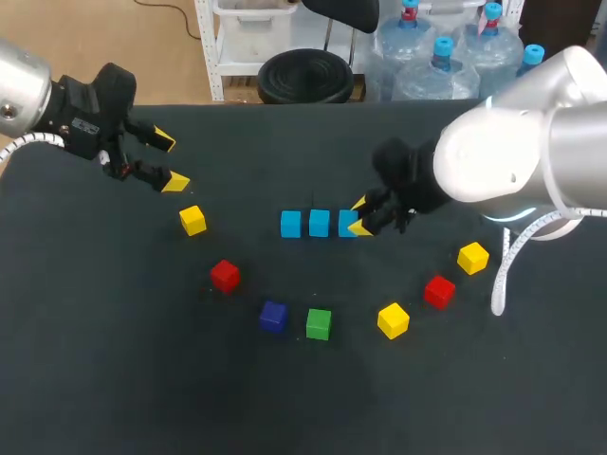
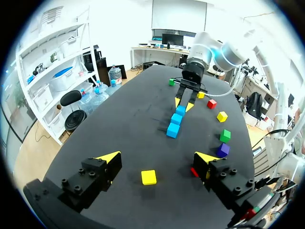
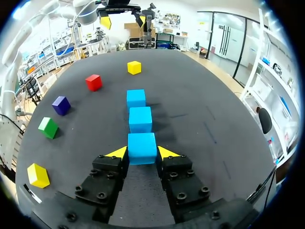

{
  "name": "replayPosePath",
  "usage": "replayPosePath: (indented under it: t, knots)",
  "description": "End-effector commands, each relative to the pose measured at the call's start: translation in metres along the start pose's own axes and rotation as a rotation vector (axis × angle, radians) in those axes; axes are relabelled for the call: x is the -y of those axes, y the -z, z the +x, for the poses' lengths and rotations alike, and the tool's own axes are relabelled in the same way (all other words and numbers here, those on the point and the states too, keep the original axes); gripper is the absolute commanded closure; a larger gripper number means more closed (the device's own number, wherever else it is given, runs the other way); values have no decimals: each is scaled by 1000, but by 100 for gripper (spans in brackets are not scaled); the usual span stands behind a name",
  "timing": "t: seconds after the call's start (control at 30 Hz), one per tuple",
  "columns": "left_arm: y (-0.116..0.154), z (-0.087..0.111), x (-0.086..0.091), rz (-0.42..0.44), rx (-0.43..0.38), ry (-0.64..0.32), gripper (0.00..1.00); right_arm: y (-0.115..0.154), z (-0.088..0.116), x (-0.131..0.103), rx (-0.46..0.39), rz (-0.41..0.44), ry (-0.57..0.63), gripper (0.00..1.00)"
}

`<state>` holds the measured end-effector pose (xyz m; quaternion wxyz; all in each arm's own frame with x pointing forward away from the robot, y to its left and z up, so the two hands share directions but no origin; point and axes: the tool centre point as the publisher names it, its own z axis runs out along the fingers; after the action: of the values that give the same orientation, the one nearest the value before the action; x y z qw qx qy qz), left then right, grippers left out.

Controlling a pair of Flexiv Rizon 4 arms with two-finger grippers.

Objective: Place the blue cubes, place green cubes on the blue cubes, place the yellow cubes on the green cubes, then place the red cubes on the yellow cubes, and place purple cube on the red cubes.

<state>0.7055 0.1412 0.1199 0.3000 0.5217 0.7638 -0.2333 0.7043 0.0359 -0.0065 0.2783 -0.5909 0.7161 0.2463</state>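
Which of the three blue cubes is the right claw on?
The end blue cube of the row, held between the fingers of the right claw; the other two blue cubes stand free beyond it.

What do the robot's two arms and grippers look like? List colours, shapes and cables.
The left arm and right arm have smooth, rounded silver-grey shells, each with a white cable alongside; the right shows a pale blue glowing ring. The left gripper and right gripper are blocky black bodies with bolt heads, each with two fingers ending in bright yellow wedge-shaped tips.
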Motion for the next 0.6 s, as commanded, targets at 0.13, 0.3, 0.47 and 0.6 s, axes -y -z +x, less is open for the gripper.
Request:
replayPosePath:
  t: [0.13, 0.3, 0.47, 0.6]
  knots:
    - [0, 2, 1, -1, 7, -3, 0, -1, 2, 3, 3, -5, -3, 100]
    - [0, 2, 1, -1, 7, -3, 0, -1, 2, 4, 1, -5, -5, 100]
    - [0, 2, 1, -1, 7, -3, 0, -2, 2, 4, 1, -7, -5, 98]
    - [0, 2, 1, -1, 7, -3, 0, -2, 2, 4, 1, -9, -3, 99]
